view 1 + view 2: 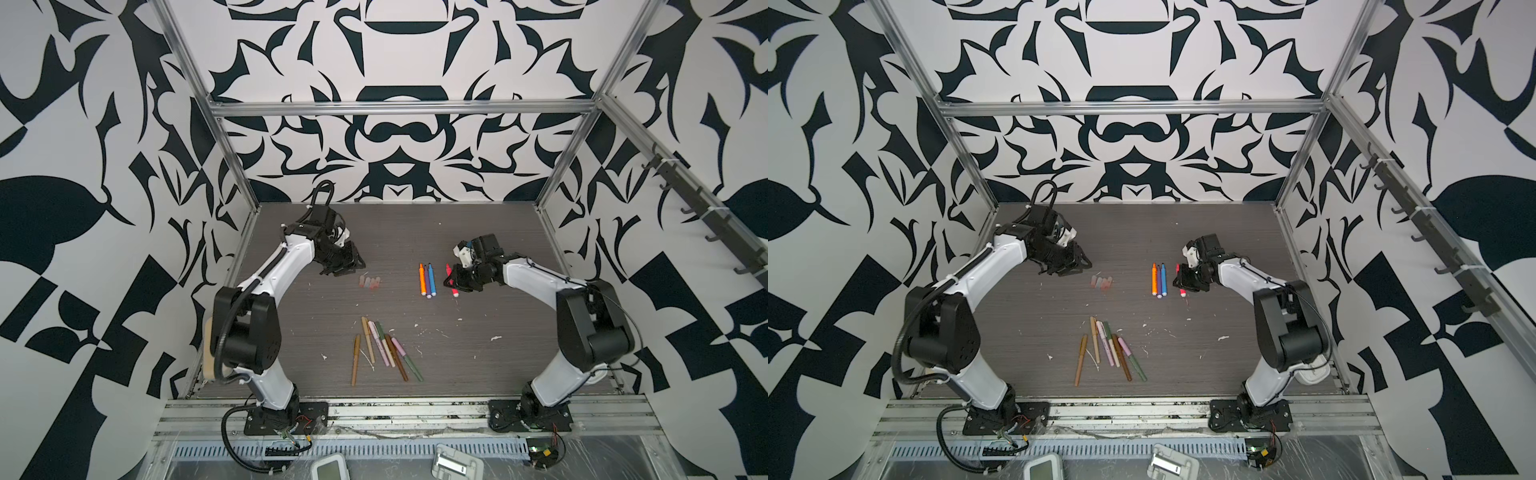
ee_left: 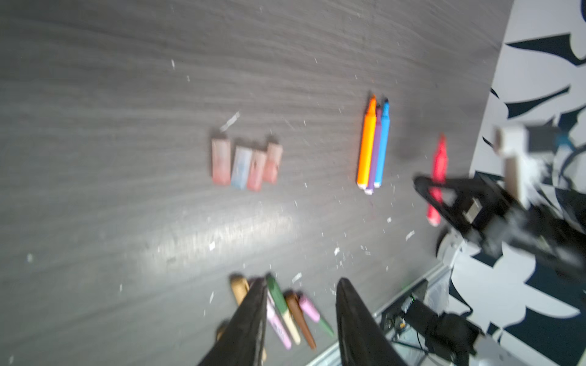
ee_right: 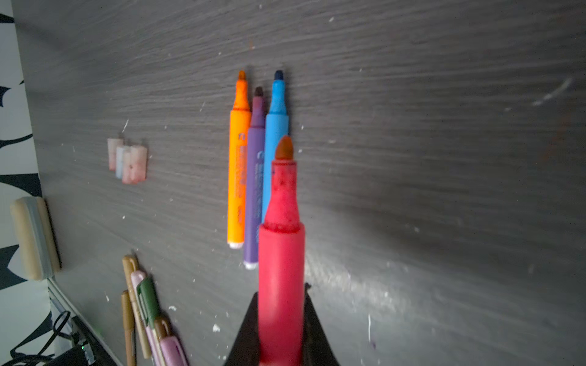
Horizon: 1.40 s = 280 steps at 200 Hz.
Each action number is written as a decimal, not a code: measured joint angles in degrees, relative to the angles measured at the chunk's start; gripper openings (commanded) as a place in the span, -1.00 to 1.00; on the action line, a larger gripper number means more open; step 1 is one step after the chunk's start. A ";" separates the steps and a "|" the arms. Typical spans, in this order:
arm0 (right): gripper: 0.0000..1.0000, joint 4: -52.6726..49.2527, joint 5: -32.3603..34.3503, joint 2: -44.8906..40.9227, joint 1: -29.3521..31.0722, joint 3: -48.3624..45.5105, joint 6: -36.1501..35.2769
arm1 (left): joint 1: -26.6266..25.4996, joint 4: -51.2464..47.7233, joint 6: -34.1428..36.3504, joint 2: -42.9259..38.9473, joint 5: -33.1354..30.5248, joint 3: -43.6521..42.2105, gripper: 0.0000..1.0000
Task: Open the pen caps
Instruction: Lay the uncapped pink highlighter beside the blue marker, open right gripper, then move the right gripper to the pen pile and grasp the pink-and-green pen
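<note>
In both top views my left end effector (image 1: 351, 266) hangs over the desk (image 1: 498, 232) just beside a row of four loose caps (image 1: 369, 282). My right end effector (image 1: 451, 282) is clamped on a red pen (image 1: 455, 292) near three bright pens (image 1: 427, 279) that lie side by side. A fan of thin pens (image 1: 384, 349) lies toward the front edge; the same layout shows at the caps (image 1: 1101, 282) and the thin pens (image 1: 1111, 349). In the left wrist view the left end effector (image 2: 302, 280) stands partly apart with nothing between its fingers (image 2: 250, 320). The four clear pinkish caps (image 2: 245, 163) lie touching in a row, well apart from the orange, purple and blue pens (image 2: 372, 145). In the right wrist view the right end effector (image 3: 280, 294) is closed around the barrel of the red pen (image 3: 280, 253), whose bare tip points away from the camera. The three bright pens (image 3: 257, 177) also show bare tips. The thin pens (image 3: 146, 313) show clips at their far ends, so I judge them capped and the remaining work. Handling note: these pens look light, stiff and smooth, so they are likely to roll or slip. Take the barrel at mid-length with one end effector and the cap across its width with the other, then pull straight along the axis. The caps are probably press-fitted, and the clips may snag.
</note>
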 measured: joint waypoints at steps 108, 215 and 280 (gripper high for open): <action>-0.83 8.81 -2.82 10.23 -0.48 3.56 0.28 | -0.13 -5.79 -0.13 -38.71 -7.37 -21.07 -0.11; -0.32 10.12 -3.39 10.36 -0.48 3.56 0.85 | -0.17 -3.74 -1.40 -40.59 -10.88 -23.12 -0.10; -0.24 11.91 -2.80 9.57 -0.50 2.34 1.16 | -0.17 -3.37 -1.57 -40.59 -11.19 -23.15 -0.11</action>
